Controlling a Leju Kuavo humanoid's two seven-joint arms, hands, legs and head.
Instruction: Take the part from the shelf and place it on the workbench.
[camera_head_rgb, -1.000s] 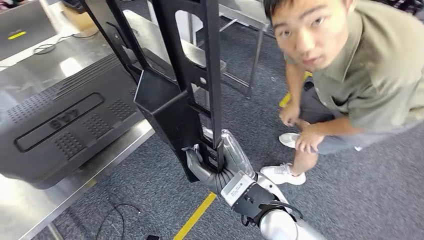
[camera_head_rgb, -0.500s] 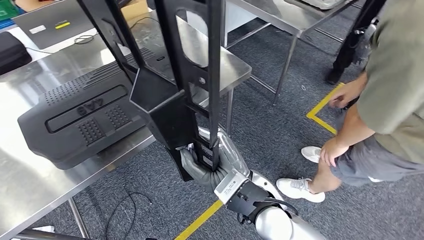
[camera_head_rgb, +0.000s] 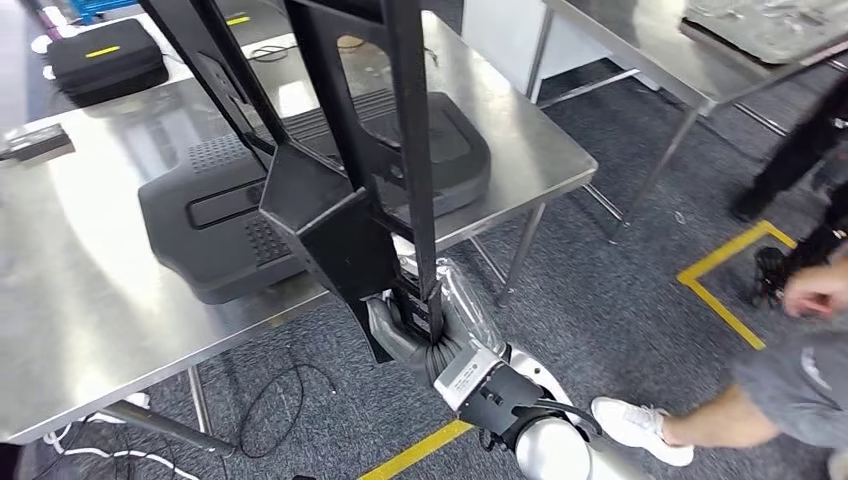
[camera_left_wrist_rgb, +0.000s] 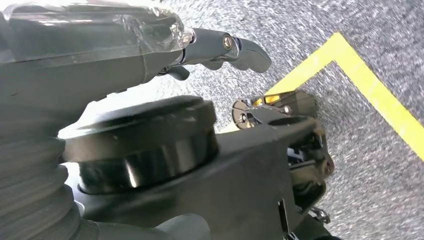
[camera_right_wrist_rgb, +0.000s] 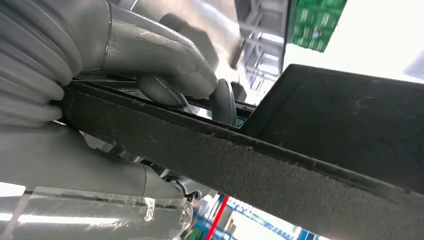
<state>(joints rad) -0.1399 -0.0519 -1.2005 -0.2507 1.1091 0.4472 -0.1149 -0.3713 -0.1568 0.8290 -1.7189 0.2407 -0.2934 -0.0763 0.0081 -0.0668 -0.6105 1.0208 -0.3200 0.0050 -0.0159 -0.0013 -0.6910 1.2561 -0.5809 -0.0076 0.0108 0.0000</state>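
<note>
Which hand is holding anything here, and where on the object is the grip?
The right hand grips the black frame part at its lower end, fingers wrapped round the bar. The left hand holds nothing.

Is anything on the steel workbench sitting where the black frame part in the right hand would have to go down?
Yes. The right hand holds the black frame part upright at the steel workbench, and a large black moulded panel lies on the near right part of the top. The bare steel left of the panel looks free.
</note>
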